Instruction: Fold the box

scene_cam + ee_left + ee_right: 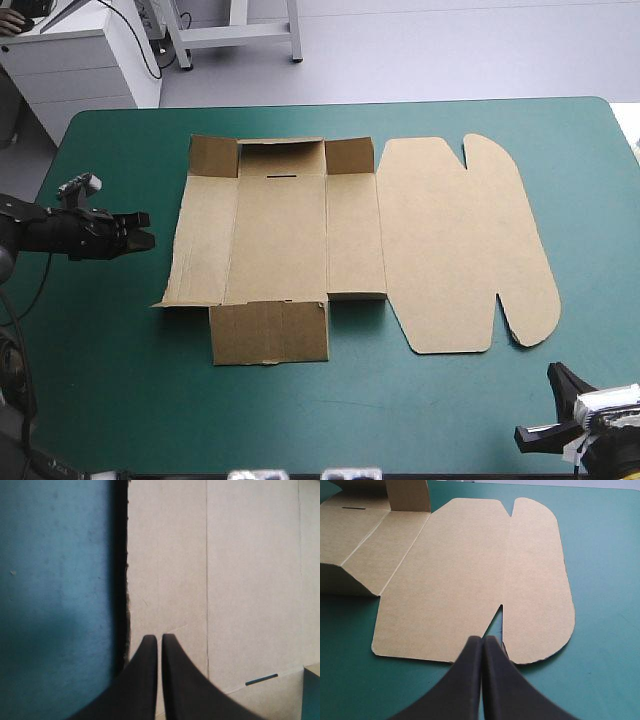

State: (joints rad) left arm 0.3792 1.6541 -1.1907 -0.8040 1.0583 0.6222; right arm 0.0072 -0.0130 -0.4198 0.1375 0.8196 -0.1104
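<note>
The brown box (350, 240) lies opened out in the middle of the teal-green table. Its far wall (283, 160), with a slot, and the two far corner flaps stand partly raised. The rounded lid panel (460, 240) lies flat on the right, and a near flap (268, 332) lies flat towards the front. My left gripper (143, 234) hovers just left of the box's left edge, shut and holding nothing; in its wrist view the left gripper (155, 638) points over the left side panel (170, 580). My right gripper (556, 380) is shut at the table's front right corner, the lid (470, 575) ahead of its tips (482, 639).
Bare teal-green cover (120, 370) surrounds the box on all sides, narrowest along the far side. The table's far edge (330, 100) lies beyond the box, with a white cabinet (80, 60) past the far left corner.
</note>
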